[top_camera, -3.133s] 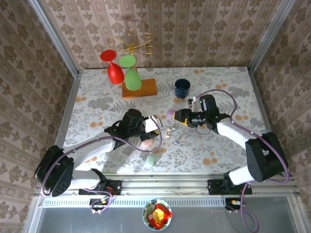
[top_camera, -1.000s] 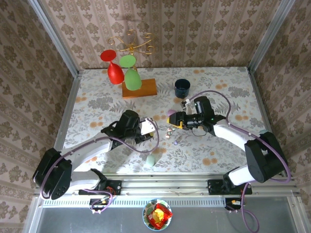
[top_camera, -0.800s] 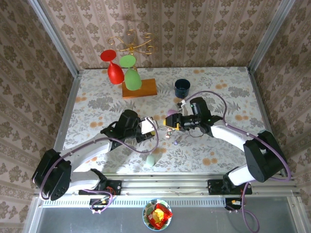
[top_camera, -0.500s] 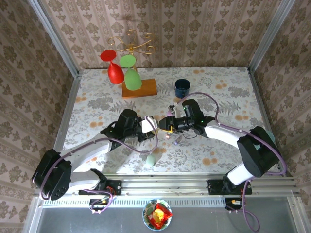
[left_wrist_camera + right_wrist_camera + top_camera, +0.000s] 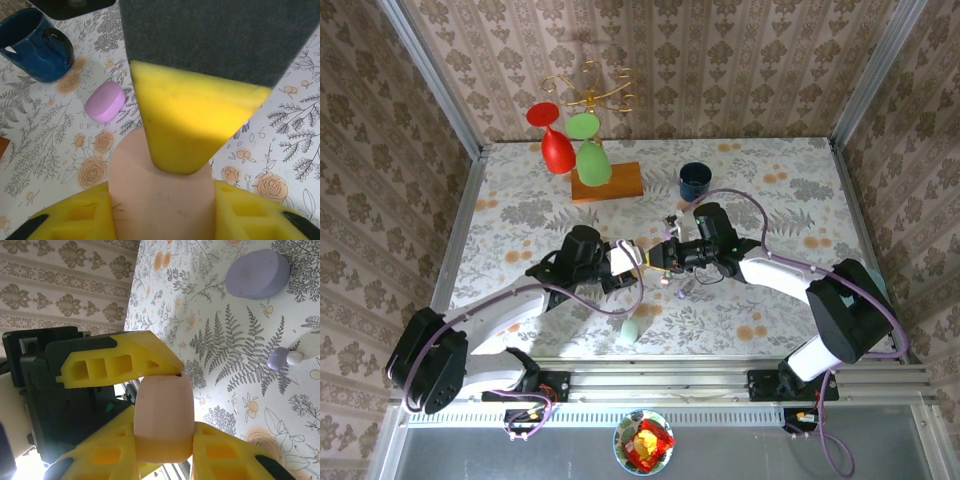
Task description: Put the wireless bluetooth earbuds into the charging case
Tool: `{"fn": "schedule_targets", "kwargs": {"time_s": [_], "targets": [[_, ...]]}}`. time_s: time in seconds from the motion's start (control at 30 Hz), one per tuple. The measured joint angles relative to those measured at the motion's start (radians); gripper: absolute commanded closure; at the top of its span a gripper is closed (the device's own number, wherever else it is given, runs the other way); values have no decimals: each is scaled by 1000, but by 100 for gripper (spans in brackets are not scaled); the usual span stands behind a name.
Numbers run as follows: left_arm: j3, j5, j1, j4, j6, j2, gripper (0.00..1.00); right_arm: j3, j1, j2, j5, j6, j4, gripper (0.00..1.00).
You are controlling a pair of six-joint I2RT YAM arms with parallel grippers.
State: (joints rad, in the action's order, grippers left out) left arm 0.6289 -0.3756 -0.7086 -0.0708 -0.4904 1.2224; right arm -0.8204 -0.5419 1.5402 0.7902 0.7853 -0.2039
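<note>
We have left fingers (image 5: 70, 220) and right fingers (image 5: 230, 455) both clenched on the peach oval plastic case (image 5: 162, 415) above the bench (image 5: 790, 180) centre, likely to pry it open for the tiny pale earbuds (image 5: 278, 360).

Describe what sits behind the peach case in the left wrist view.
Behind the peach case: a pink oval case and a blue mug; a yellow finger of the right gripper hides the rest.

At the far side of my worktop (image 5: 510, 215) a dark blue mug (image 5: 696, 182) stands upright. Left of it, a wooden block (image 5: 620, 183) carries a gold wire stand (image 5: 588, 88); a red glass (image 5: 556, 148) and a green glass (image 5: 592, 160) hang from it. A bowl of bright wrappers (image 5: 643, 442) sits beyond the worktop's near edge.
</note>
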Motion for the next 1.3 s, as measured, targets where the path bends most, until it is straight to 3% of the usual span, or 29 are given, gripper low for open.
{"fn": "schedule_targets", "kwargs": {"time_s": [0.13,0.3,0.6,0.83,1.07,1.3], "targets": [[-46,-19,22,-59,27,-44,16,-1,14,0,-2,12,-5,80],[-161,-49,76,-263,112,-98,7,12,59,-9,19,103,-114,82],[-303,-122,182,-697,298,-97,5,76,111,6,116,474,-608,85],[-303,-224,232,-987,422,17,6,80,111,47,135,729,-900,90],[-238,-343,232,-1124,496,142,11,102,91,52,135,853,-1014,93],[-156,-430,226,-1173,518,175,25,109,78,47,140,888,-1028,93]]}}
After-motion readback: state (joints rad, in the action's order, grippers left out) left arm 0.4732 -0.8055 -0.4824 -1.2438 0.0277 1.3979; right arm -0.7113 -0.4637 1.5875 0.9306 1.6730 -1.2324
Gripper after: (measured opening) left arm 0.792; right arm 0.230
